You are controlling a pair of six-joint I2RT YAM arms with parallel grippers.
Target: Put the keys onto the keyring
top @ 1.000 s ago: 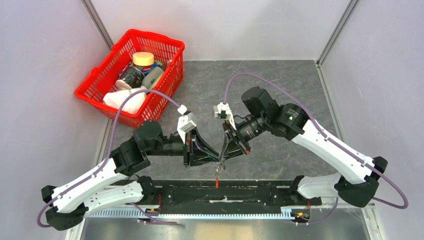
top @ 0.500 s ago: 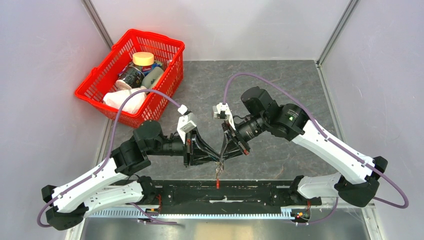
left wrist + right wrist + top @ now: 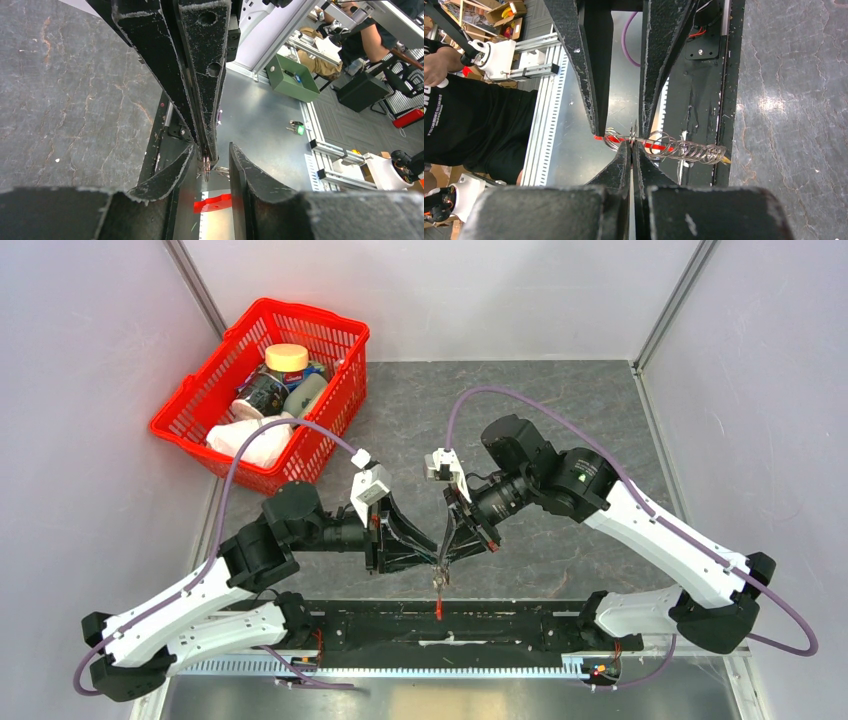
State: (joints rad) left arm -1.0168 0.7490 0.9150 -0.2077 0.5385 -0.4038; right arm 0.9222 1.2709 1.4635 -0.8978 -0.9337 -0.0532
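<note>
My two grippers meet tip to tip above the table's near edge. The right gripper (image 3: 632,146) is shut on the keyring (image 3: 684,149), whose wire is pulled out into a long loose coil. At its tips sits a thin flat metal piece, seen edge-on; I cannot tell whether it is one of the keys. The keyring's red strap (image 3: 437,608) hangs below the grip and shows under the jaws (image 3: 215,203). The left gripper (image 3: 210,149) is open, one finger on each side of the right gripper (image 3: 206,161), holding nothing. From above, the left gripper (image 3: 432,558) and right gripper (image 3: 442,565) touch noses.
A red plastic basket (image 3: 200,425) with jars and white packets stands at the back left. A black rail (image 3: 520,625) and a metal strip run along the near edge under the grippers. Grey walls close in both sides.
The left jaws narrowed around the right gripper's tips and have widened again. Both arms and the hanging strap have shifted only slightly.
</note>
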